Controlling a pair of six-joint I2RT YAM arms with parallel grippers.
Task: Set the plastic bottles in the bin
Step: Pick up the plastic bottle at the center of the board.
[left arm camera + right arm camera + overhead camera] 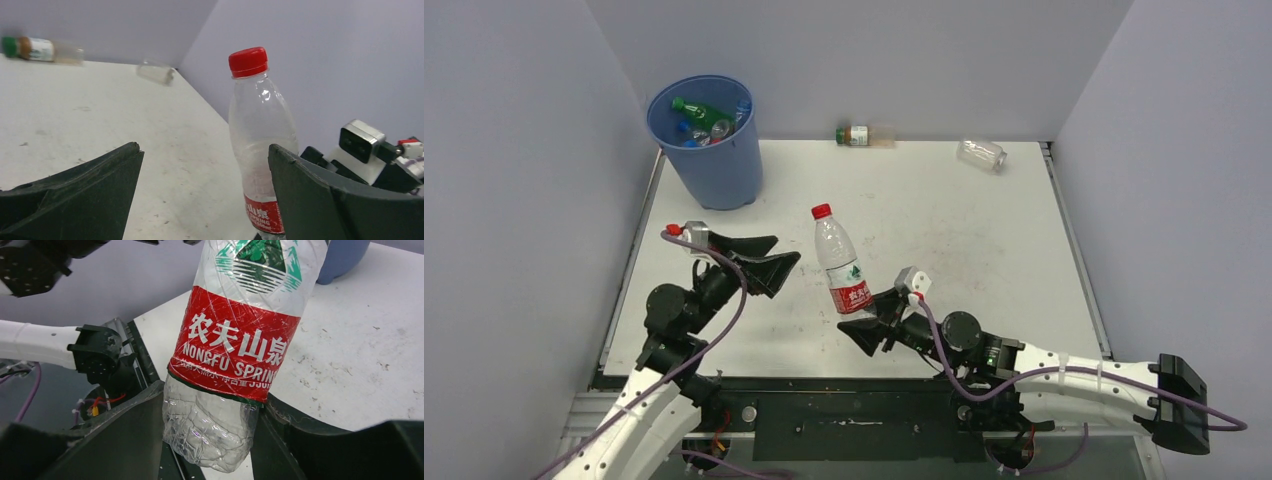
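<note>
A clear plastic bottle (837, 258) with a red cap and red label stands upright above the table's near middle. My right gripper (861, 316) is shut on its crumpled base (215, 430), one finger on each side (214, 405). My left gripper (786, 252) is open just to the left of that bottle, and the bottle (260, 130) shows beside its right finger (204, 149) without touching. The blue bin (709, 140) stands at the back left (345, 260) with several bottles inside. Lying by the back wall are a brown-labelled bottle (856, 135) (35, 48) and a clear one (982, 153) (156, 73).
Grey walls close the table (984, 250) on the left, back and right. The arm bases and a black rail run along the near edge (854, 410). Purple cables loop beside both arms.
</note>
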